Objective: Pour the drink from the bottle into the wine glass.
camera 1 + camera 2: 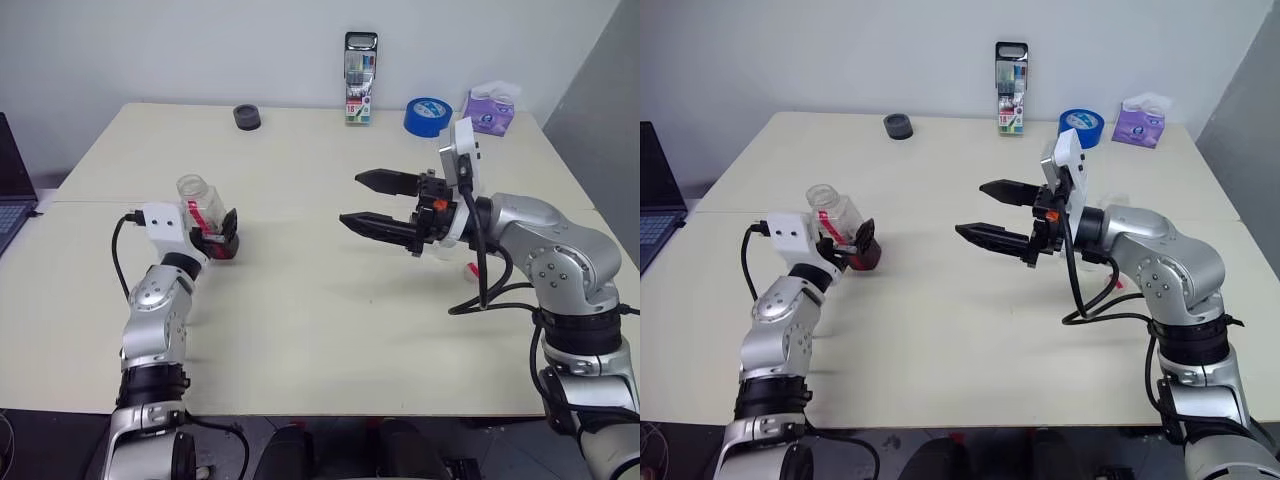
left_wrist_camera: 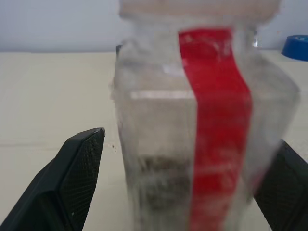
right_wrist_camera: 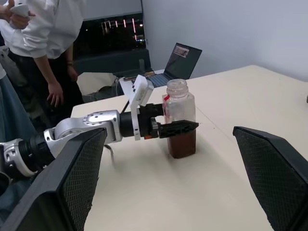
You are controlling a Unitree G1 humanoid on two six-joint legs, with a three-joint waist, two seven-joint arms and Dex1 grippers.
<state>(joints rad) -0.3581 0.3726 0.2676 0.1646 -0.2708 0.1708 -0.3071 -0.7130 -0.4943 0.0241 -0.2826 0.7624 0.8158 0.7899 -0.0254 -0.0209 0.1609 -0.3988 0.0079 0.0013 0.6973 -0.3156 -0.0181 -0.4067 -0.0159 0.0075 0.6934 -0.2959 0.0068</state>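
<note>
Left end effector (image 3: 178,129) released, fingers flanking the bottle (image 3: 181,119); right end effector (image 1: 378,203) spread wide.

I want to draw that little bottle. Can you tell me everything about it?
The bottle is small, clear plastic, squarish with a wide neck and no cap on. A red strip runs down one side. Dark brown drink fills its bottom part. It stands upright on the table, between the left gripper's open jaws.
</note>
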